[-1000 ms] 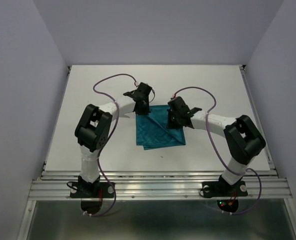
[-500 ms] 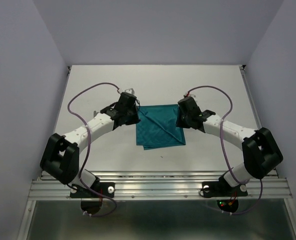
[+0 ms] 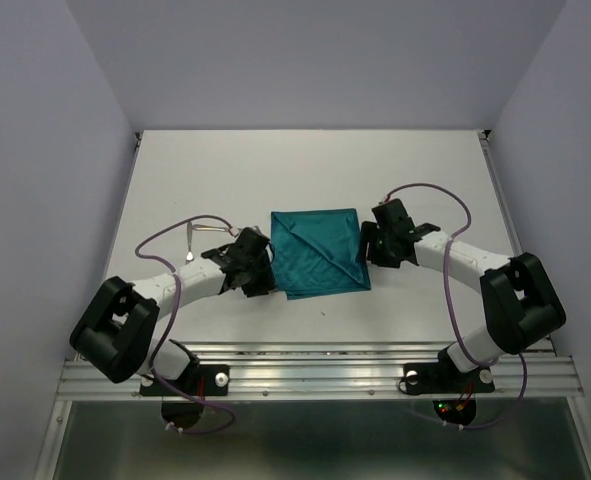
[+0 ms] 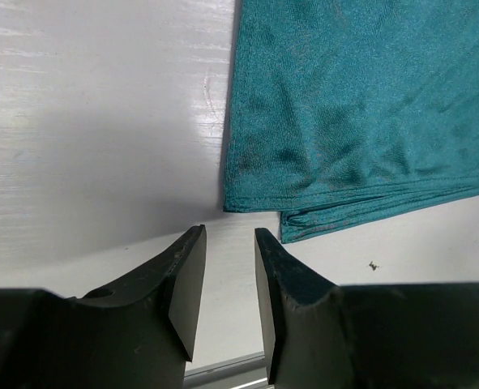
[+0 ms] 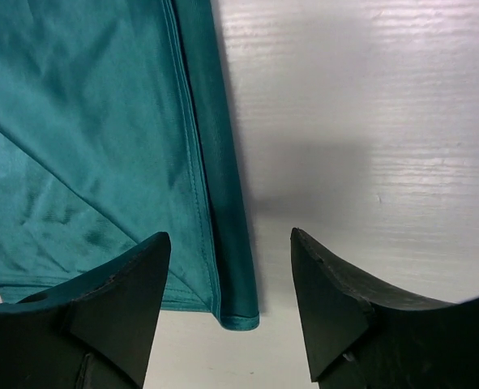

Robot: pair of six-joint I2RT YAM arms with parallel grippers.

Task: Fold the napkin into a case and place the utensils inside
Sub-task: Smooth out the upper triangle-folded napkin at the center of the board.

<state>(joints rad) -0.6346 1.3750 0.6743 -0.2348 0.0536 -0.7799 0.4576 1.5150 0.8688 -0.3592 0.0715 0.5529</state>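
1. The napkin [image 3: 318,253] is laid folded on the middle of the surface [image 3: 425,170].
2. The left claw [image 4: 229,243] is parted narrowly, empty, beside its near-left corner.
3. The right claw [image 5: 229,243] is spread wide, empty, at its right edge.

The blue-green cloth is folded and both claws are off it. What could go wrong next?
The napkin lies loose, its layers uneven at one corner; a nudge from the left gripper or right gripper, both open at its edges, could undo the fold. The purple cable loops by a silver utensil and might drag it.
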